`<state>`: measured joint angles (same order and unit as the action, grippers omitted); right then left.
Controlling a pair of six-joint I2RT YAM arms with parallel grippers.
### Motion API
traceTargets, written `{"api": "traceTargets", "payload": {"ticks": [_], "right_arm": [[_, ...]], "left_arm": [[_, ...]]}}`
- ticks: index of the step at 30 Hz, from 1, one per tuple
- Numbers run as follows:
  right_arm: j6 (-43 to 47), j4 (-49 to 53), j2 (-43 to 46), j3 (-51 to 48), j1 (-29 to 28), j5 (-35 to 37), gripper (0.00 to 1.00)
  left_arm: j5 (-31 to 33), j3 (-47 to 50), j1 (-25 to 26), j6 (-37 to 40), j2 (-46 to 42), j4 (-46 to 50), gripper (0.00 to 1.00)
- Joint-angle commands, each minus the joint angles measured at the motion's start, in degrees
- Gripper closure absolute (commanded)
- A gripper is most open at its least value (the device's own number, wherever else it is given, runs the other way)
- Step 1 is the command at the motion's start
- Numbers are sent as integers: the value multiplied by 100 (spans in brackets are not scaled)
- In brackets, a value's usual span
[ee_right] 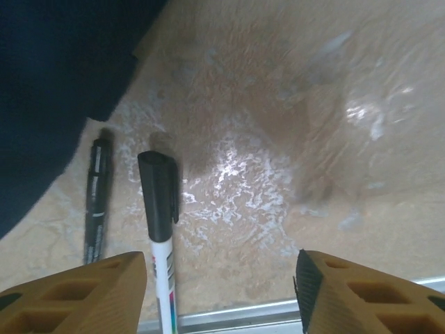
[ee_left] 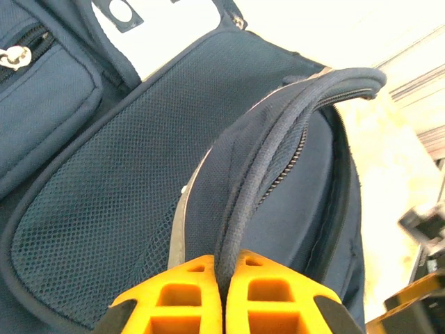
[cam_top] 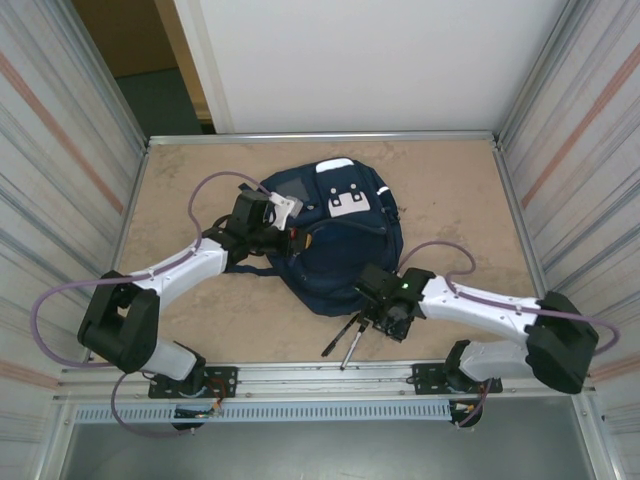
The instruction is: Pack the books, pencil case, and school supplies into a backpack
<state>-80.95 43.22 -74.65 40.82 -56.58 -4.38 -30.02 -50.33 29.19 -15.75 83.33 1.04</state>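
Right fingers (ee_right: 76, 292) either side of black-capped pen (ee_right: 160, 202)

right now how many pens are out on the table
2: a black pen by the backpack, a black-capped white pen beside it. More may be hidden.

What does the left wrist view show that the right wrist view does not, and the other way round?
Left wrist view: the left claw shut on the zipped rim of the backpack, beside its mesh pocket. Right wrist view: the right claw open over a black pen and a black-capped white pen lying on the table. Both: navy backpack fabric, tan table, orange fingers.
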Motion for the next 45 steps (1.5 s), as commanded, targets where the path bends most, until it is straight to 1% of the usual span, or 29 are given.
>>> {"api": "traceTargets", "payload": {"ticks": [1,5,10,13,16,18,20,24,27,30,33,36,38,42,45], "right_arm": [[18,-217,-400,173,-54,-312,44],[97,-368,-619,198,-64,-387,44],[121,-676,-841,9,120,-694,44],[105,-740,-899,6,76,-673,44],[41,-685,-1065,-44,168,-804,47],[-212,-590,-1016,-157,152,-739,50],[-393,-604,-861,-329,155,-678,56],[-392,-389,-715,-304,222,-581,68],[-584,-354,-499,-360,147,-429,73],[-704,-346,-324,-480,248,-387,77],[-937,-332,-112,-615,267,-341,79],[-1061,-209,197,-664,283,-148,82],[-1170,-37,489,-639,312,29,85],[-1552,334,1221,-592,331,588,89],[-1651,779,1639,-201,412,1195,88]], "left_arm": [[-224,26,-45,-528,34,-466,100],[-260,13,-11,-625,71,-534,100],[-165,162,51,-695,-49,-682,100],[-139,210,78,-651,-106,-713,100],[-18,245,78,-653,-197,-568,100],[37,354,72,-701,-274,-663,100],[55,383,77,-639,-341,-610,100],[142,431,75,-587,-505,-368,100],[165,558,75,-589,-642,-464,100],[114,536,80,-517,-726,-405,100],[-1,558,119,-517,-765,-550,100],[-177,455,138,-464,-752,-467,100],[-186,460,157,-467,-782,-433,100],[-226,514,175,-478,-844,-486,100],[-266,542,181,-535,-878,-518,100]]}}
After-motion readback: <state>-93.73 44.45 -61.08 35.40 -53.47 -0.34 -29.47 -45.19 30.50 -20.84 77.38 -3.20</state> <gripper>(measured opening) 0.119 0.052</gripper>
